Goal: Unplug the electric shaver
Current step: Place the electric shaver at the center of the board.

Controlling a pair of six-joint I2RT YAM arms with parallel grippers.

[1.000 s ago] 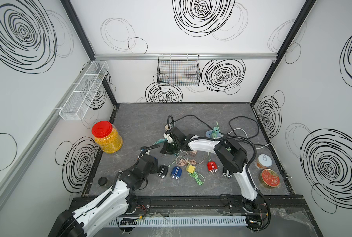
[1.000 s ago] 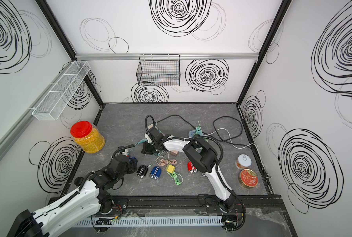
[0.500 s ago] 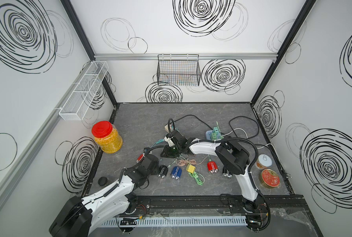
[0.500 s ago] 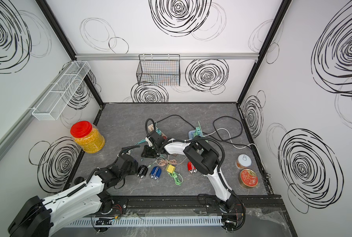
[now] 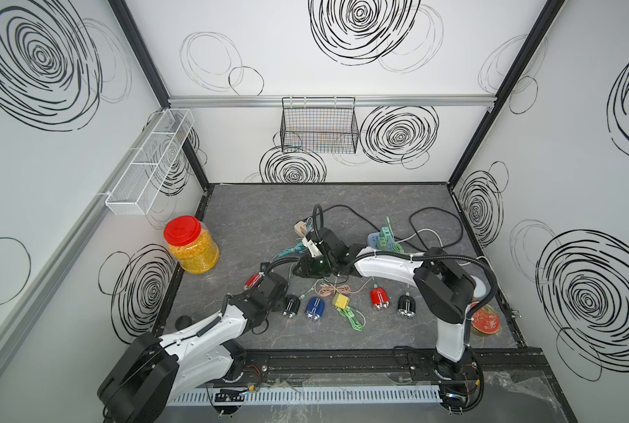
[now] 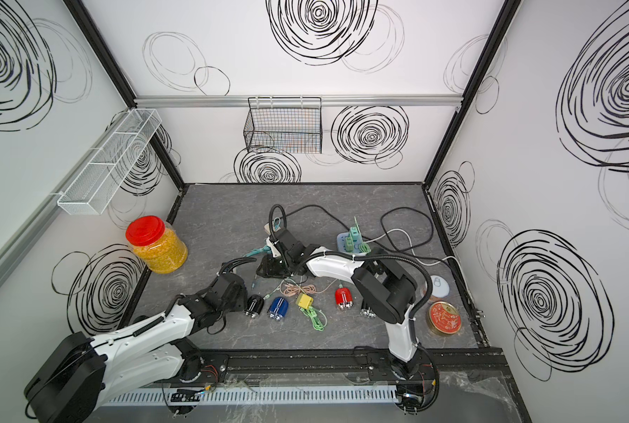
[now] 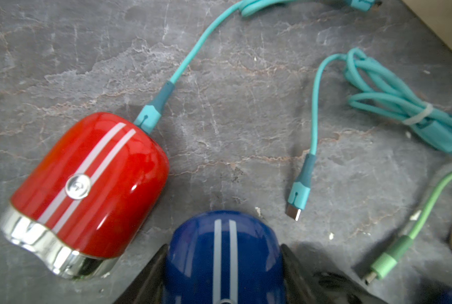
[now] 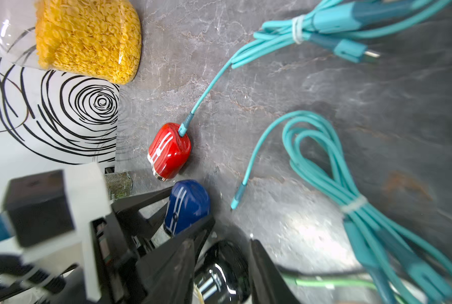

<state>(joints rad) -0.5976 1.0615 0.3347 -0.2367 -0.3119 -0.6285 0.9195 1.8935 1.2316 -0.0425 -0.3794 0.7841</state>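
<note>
left pincer (image 7: 223, 248) sat at roughly 8 o'clock from the centre of the surface (image 5: 254, 219), fingers pressed on both sides of the blue shaver (image 8: 186, 202), so it was holding that; the shaver was hidden under the wrist in both top views. loose teal plug (image 7: 298, 194) lay flat on the surface near the blue shaver's rounded end, apart from it. red shaver (image 5: 252, 281) lay just beside, about 10 o'clock of the left pincer, with a teal cable (image 7: 182, 65) plugged into its end. right pincer (image 8: 222, 243) hung near the surface centre, jaws part-way apart and not closed on anything, over a dark glossy shaver (image 8: 219, 271). tied teal cable bundles (image 8: 351, 205) lay close to it. row toward 6 o'clock, running from 7 to 5: black shaver (image 5: 291, 305), second blue shaver (image 5: 315, 307), yellow adapter (image 5: 341, 301), second red shaver (image 5: 380, 298). jar (image 5: 192, 249) of yellow bits with a red lid stood at the 9 o'clock edge
</note>
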